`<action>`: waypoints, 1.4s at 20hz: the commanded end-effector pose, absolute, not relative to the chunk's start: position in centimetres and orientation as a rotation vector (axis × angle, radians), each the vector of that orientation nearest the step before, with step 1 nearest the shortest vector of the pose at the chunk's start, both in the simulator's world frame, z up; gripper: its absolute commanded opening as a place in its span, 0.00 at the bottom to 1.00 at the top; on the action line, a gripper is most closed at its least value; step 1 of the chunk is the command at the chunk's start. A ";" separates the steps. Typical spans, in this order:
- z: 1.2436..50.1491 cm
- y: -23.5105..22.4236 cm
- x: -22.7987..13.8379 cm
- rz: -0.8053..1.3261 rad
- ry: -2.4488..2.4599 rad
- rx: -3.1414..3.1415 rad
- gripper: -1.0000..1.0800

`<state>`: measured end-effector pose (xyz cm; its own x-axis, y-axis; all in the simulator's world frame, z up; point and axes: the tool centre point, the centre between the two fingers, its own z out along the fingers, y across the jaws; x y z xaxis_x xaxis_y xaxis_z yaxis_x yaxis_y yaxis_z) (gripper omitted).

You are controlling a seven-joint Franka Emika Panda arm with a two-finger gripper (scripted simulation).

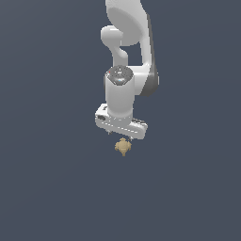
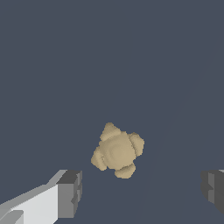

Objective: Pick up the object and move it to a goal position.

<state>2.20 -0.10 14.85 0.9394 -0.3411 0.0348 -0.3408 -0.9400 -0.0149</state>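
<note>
The object (image 1: 123, 147) is a small tan-yellow lumpy item with rounded knobs, lying on the dark grey surface. In the exterior view the white gripper (image 1: 120, 136) hangs directly above it, pointing down, and its fingertips are barely visible under the hand. In the wrist view the object (image 2: 117, 151) lies between and just beyond the two grey fingertips (image 2: 70, 192), nearer to this one than to the other. The gripper (image 2: 142, 191) is open wide and holds nothing. The fingers do not touch the object.
The plain dark grey surface (image 1: 47, 188) fills both views. The white arm (image 1: 129, 28) rises above the gripper to the top of the exterior view. No other object or goal marker shows.
</note>
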 end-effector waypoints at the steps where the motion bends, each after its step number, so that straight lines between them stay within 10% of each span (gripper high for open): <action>1: 13.8 0.2 2.2 -0.047 0.646 -3.065 0.96; 28: 8.4 1.4 2.0 0.000 1.133 -2.930 0.96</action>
